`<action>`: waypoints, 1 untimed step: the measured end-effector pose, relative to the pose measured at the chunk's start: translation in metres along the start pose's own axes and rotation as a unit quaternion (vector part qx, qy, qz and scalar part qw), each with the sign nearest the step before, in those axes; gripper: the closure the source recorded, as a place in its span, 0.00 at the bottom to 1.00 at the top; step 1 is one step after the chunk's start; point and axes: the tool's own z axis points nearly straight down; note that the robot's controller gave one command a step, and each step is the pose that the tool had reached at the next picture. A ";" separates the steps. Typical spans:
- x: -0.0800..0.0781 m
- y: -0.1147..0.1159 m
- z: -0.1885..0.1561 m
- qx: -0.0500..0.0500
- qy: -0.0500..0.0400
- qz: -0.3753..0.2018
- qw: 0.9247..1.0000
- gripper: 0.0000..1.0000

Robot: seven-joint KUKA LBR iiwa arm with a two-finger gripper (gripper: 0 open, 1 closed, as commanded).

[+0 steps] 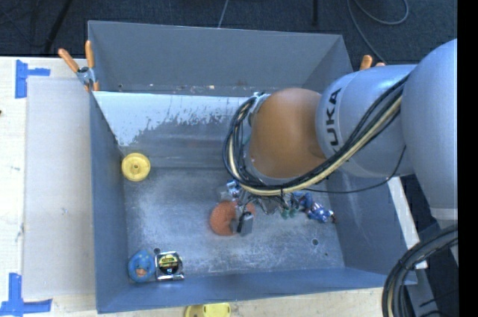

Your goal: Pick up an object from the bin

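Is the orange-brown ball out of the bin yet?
No, in: the orange-brown ball sits on the bin floor, beside the gripper.

Small rust-orange lump (220,220), rounded, resting on the bin (172,214) floor, near the centre, slightly frontward

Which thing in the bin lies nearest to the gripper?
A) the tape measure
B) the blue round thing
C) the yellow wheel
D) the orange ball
D: the orange ball lies right beside the gripper, while the other three things lie well away from it.
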 end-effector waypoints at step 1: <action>-0.026 -0.052 -0.099 0.001 -0.003 -0.145 0.989 1.00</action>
